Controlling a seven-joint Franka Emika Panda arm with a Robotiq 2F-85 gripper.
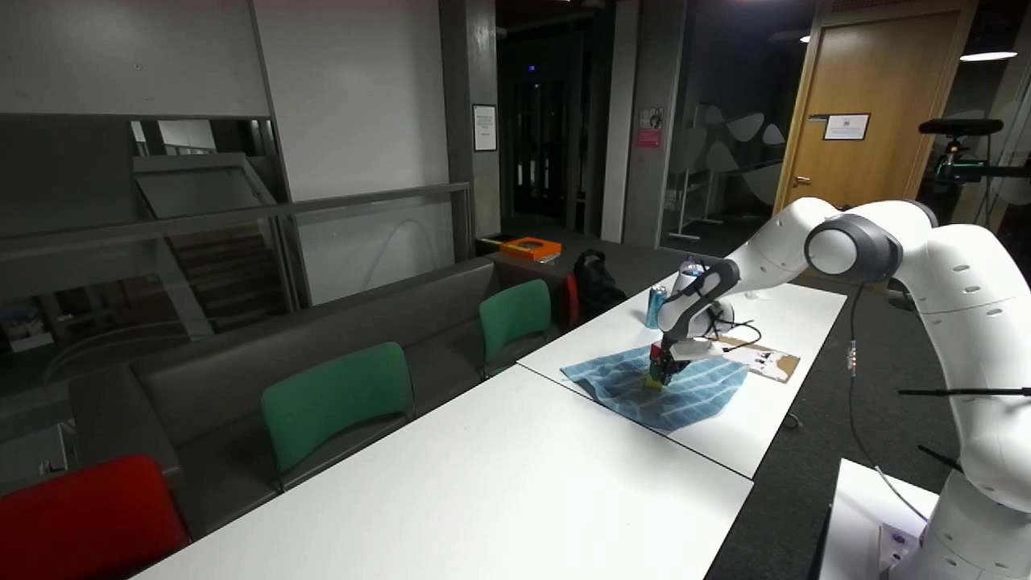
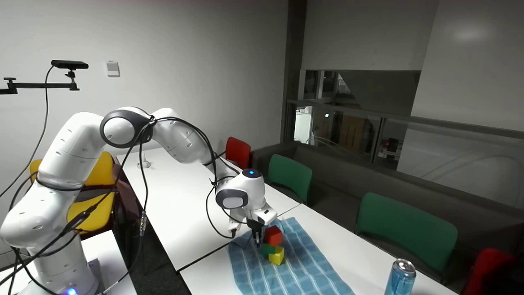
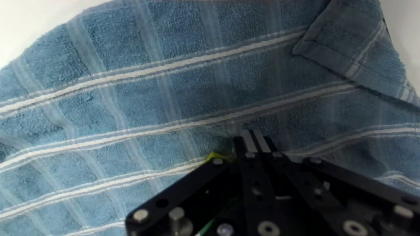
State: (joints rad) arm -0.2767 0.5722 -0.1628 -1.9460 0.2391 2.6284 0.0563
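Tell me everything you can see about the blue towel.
The towel is blue, terry-like cloth with white stripes crossed by fainter bands. It lies spread on the white table, slightly rumpled, a corner folded over. A yellow block sits on it; whether the shut hand touches it I can't tell.

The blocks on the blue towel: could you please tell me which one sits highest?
The red block: in both exterior views it sits above the green block and the yellow block.
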